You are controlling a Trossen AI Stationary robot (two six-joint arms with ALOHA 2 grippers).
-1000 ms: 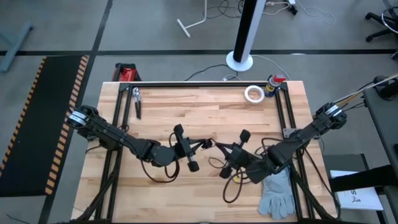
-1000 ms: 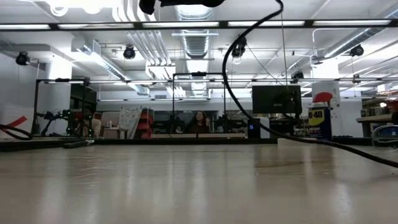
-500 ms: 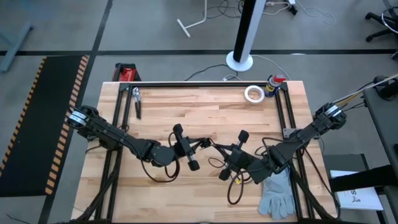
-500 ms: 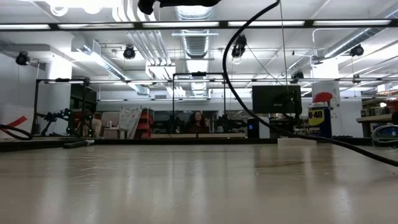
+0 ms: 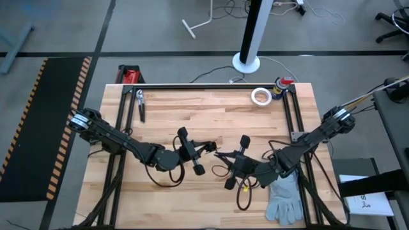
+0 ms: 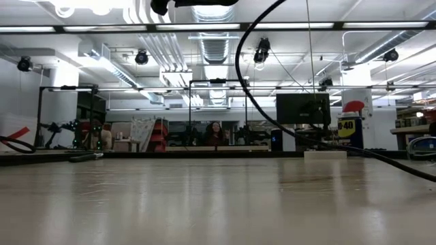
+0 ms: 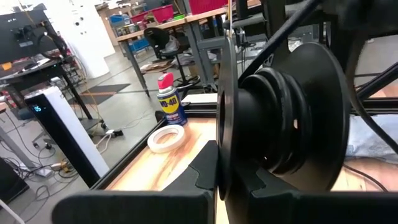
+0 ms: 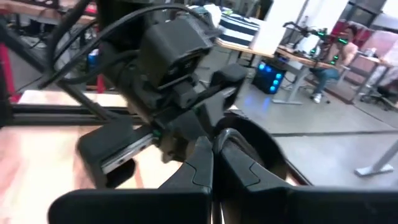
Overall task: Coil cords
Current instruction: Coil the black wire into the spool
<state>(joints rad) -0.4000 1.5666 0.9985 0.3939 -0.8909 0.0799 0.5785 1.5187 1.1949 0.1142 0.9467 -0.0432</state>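
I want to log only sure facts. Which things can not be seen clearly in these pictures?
- High view: where the cord ends; both grippers cover it and it is too thin.
- High view: the left gripper and the right gripper are too small to judge.
- Right wrist view: motion blur hides the cord.

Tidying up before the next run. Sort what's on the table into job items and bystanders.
Job:
- black cord, wound on a black spool in the left gripper
- left gripper and right gripper, close together at mid-table

Just lying about:
- grey glove
- white tape roll
- spray can
- pliers
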